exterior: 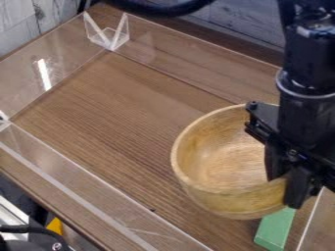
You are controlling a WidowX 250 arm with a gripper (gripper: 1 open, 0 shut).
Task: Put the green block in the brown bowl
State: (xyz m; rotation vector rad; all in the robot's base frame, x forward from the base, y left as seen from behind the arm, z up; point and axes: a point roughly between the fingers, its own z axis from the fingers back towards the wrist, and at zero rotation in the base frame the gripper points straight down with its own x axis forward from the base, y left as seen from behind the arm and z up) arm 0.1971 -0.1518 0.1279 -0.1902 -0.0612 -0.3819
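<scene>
The brown bowl [233, 165], round, wooden and empty, stands on the table at the lower right. The green block [276, 232] lies flat on the table just in front of the bowl's near right rim, cut off by the bottom edge of the picture. My black gripper [304, 196] hangs over the bowl's right rim, with its tips just above and behind the block. Its fingers are closed on the bowl's rim, which sits between them. The arm covers the right part of the bowl.
The wood-grain table top [118, 108] is ringed by low clear walls. A small clear stand [106, 30] sits at the far left corner. The table's front edge runs along the lower left.
</scene>
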